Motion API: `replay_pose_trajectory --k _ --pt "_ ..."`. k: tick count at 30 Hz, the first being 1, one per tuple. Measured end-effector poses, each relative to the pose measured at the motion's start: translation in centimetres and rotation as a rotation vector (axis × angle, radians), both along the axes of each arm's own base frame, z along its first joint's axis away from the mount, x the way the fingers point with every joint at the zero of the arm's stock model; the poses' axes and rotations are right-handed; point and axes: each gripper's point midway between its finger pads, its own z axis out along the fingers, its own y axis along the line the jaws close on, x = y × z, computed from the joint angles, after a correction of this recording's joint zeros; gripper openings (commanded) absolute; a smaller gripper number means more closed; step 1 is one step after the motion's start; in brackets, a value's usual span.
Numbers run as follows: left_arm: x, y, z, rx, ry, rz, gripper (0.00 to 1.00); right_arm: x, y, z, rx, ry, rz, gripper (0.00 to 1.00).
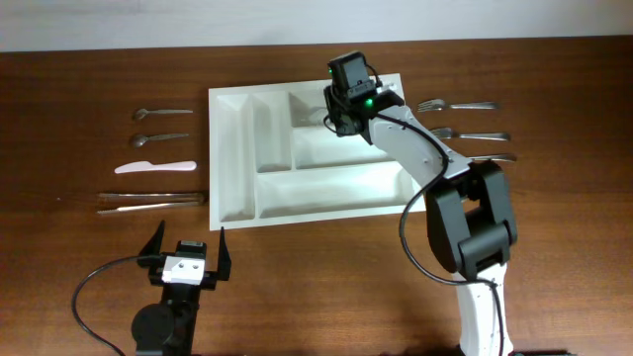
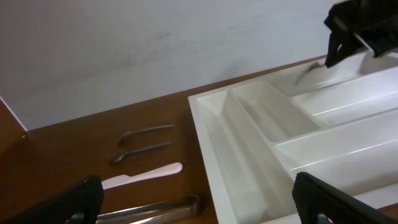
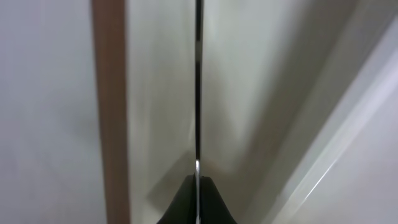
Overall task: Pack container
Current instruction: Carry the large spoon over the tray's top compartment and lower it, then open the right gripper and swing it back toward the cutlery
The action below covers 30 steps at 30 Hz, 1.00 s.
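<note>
**Right arm over tray with a utensil, left arm parked wide open**

Left of tray, far to near: spoon, second spoon, white knife, metal tongs. All lie crosswise on the table. The tongs' right end is just beside the tray's left wall; the rest sit apart from it.

Left gripper is at the near edge, fingers spread full, nothing between them. Seen from above, its right fingertip reaches the tray's near-left corner.

Container sits mid-table toward the far edge, turned slightly off square. It's a white plastic tray with a raised rim, far bigger than any utensil. Two narrow upright slots on its left, three long crosswise bays on its right. Floors that show are plain white. The only item seen at it is the one the right arm carries.

Right gripper hangs over the far crosswise bay, clamped on a thin metal utensil. Wrist view shows it edge-on, so I can't tell the type or whether it touches the floor.

Right of tray are three forks, and, the near one partly under the arm. Near-right wood is open apart from the arm's base.
</note>
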Motion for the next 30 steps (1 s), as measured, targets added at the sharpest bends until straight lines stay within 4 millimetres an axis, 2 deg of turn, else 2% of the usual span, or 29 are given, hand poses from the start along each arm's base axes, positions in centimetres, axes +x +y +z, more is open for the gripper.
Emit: replay_pose_trajectory --k 4,15,20,24,26,27,30 --pt "0.0 0.0 0.0 0.0 0.0 0.0 0.99 0.1 -0.6 -1.1 0.003 0.022 -0.006 0.04" --pt "0.0 0.0 0.0 0.0 0.0 0.0 0.99 1.1 -3.4 -1.2 0.005 0.026 -0.054 0.04" --pt "0.0 0.0 0.0 0.0 0.0 0.0 0.99 1.7 -3.3 -1.1 0.017 0.006 -0.054 0.04" --pt "0.0 0.0 0.0 0.0 0.0 0.0 0.99 1.8 -2.7 -2.1 0.034 0.015 -0.035 0.04" --pt "0.0 0.0 0.0 0.0 0.0 0.0 0.99 1.7 -2.6 -2.6 0.037 0.025 -0.03 0.24" --pt "0.0 0.0 0.0 0.0 0.0 0.0 0.99 1.6 -2.6 -2.9 0.033 0.029 -0.021 0.37" --pt "0.0 0.0 0.0 0.0 0.0 0.0 0.99 1.8 -2.3 -2.9 0.036 0.019 -0.002 0.43"
